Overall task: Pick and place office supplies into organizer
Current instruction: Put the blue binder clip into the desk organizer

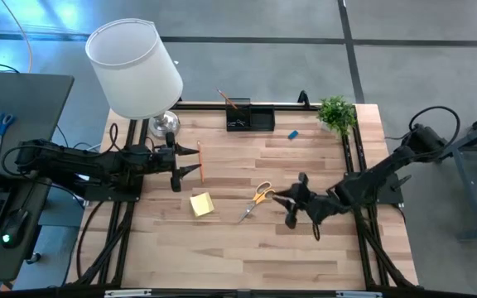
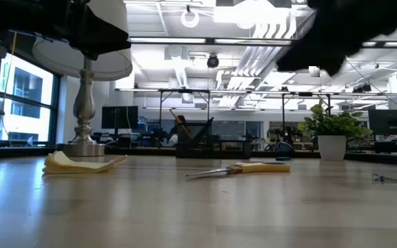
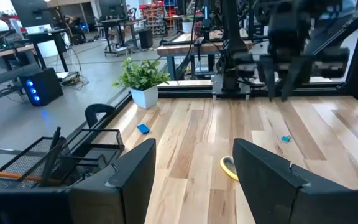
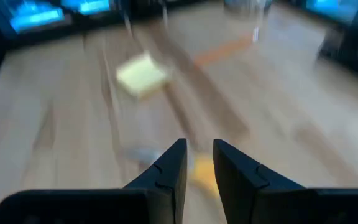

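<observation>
Overhead arrangement of a two-arm sorting task on a pale wooden table (image 1: pixel 305 257). The small black rectangular mesh organizer (image 1: pixel 250 118) stands at the table's twelve o'clock edge, with one thin orange pencil (image 1: pixel 226 99) already leaning out of its taller cup section. The left gripper (image 1: pixel 180 168) hovers at about ten o'clock, its fingers (image 3: pixel 129 177) spread wide with nothing visibly between them; a second thin orange pencil (image 1: pixel 199 161) lies on the wood just beside it, though this arm points level above the table, not aligned to take it. The right gripper (image 1: pixel 292 204) sits just right of centre, poised beside the orange-handled scissors (image 1: pixel 257 199); its fingers (image 4: pixel 173 165) stand close together with a narrow gap, pinching nothing visible, a posture suited to entering a handle loop or nipping a blade. The crumpled yellow sticky-note pad (image 1: pixel 202 204) rests at seven o'clock of centre, and the small blue eraser (image 1: pixel 292 134) lies at one o'clock, near the organizer; both remain to be sorted.
</observation>
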You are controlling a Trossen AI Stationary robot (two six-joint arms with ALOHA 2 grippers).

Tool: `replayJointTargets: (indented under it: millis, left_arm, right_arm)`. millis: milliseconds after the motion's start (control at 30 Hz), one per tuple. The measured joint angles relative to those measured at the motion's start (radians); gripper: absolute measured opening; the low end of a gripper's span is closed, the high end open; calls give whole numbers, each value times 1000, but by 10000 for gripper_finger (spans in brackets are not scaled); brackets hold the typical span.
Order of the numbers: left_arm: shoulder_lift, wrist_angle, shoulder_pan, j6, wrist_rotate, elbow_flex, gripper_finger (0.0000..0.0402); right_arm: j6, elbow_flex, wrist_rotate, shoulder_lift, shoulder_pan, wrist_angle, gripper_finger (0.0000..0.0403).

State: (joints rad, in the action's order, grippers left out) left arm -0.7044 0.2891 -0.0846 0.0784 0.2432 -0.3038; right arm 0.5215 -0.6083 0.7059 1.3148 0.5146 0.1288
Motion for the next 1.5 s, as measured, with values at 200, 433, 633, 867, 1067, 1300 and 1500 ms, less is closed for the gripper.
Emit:
replayJointTargets:
  millis: [200, 433, 633, 867, 1067, 1300, 1500]
  left_arm:
    - [0, -20, 0, -8, 0, 0, 205]
    - [0, -44, 0, -31, 0, 0, 205]
    - [0, -49, 0, -42, 0, 0, 205]
    - [0, -61, 0, -58, -11, 0, 205]
    - [0, -54, 0, -58, -24, 0, 205]
    - [0, -35, 0, -46, -23, 0, 205]
    - [0, -30, 0, -33, -23, 0, 205]
  right_arm:
    - [-154, 0, -74, 0, -92, 138, 74]
    - [-125, -45, 50, 5, -40, -106, 74]
    - [118, -253, 72, 98, 51, -506, 74]
    - [502, -403, 20, 285, 183, -818, 116]
    - [820, -414, 22, 409, 296, -918, 178]
    - [919, -407, 10, 509, 330, -918, 187]
    - [942, -406, 2, 571, 328, -922, 164]
